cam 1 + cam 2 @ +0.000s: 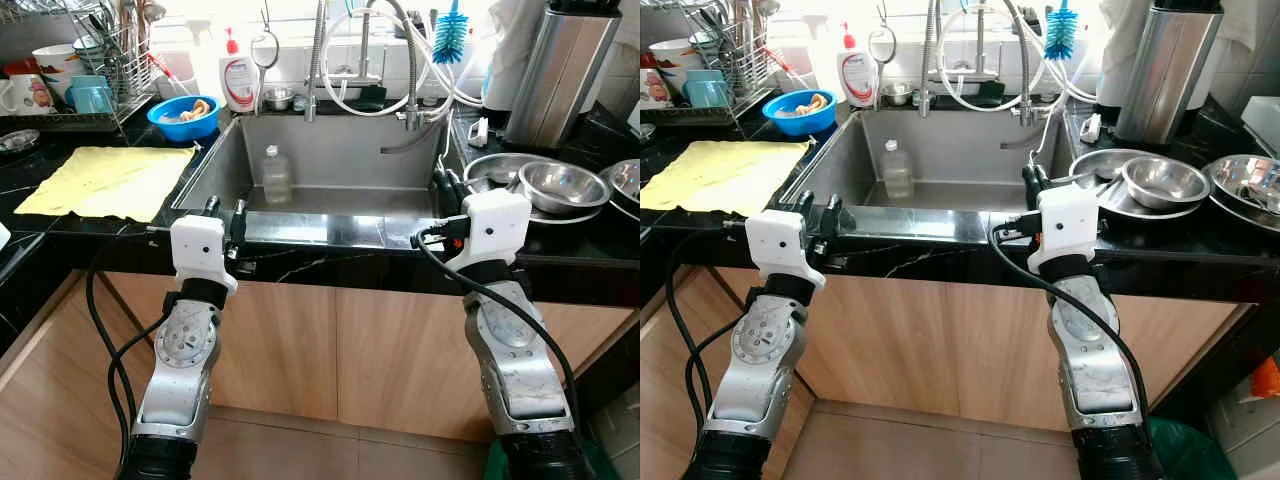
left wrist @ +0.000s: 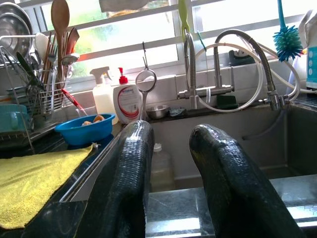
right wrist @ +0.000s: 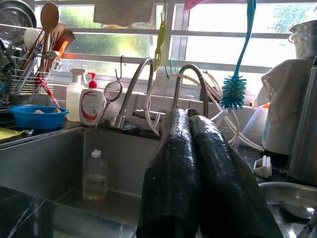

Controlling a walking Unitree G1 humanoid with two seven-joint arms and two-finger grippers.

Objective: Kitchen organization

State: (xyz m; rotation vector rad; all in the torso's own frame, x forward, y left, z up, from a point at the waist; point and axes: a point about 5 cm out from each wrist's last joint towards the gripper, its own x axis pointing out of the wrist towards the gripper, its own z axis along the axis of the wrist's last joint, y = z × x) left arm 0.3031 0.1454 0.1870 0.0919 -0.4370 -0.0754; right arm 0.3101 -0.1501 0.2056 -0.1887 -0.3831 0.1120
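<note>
A steel sink (image 1: 330, 229) lies straight ahead in a black counter. A small clear bottle (image 1: 276, 175) stands upright on its floor, towards the left. My left gripper (image 1: 226, 207) hovers over the sink's front left rim, open with nothing between its fingers (image 2: 132, 163). My right gripper (image 1: 447, 181) is at the sink's front right corner, shut and empty, its two fingers (image 3: 171, 163) pressed together. A yellow cloth (image 1: 110, 180) lies flat on the counter left of the sink. Nested steel bowls (image 1: 560, 185) sit on the counter to the right.
Behind the sink are two hose faucets (image 1: 360, 70), a soap bottle (image 1: 238, 80), a blue bowl (image 1: 185, 117) holding something orange, and a blue brush (image 1: 450, 40). A loaded dish rack (image 1: 90, 60) stands at the back left, a tall steel canister (image 1: 565, 70) at the back right.
</note>
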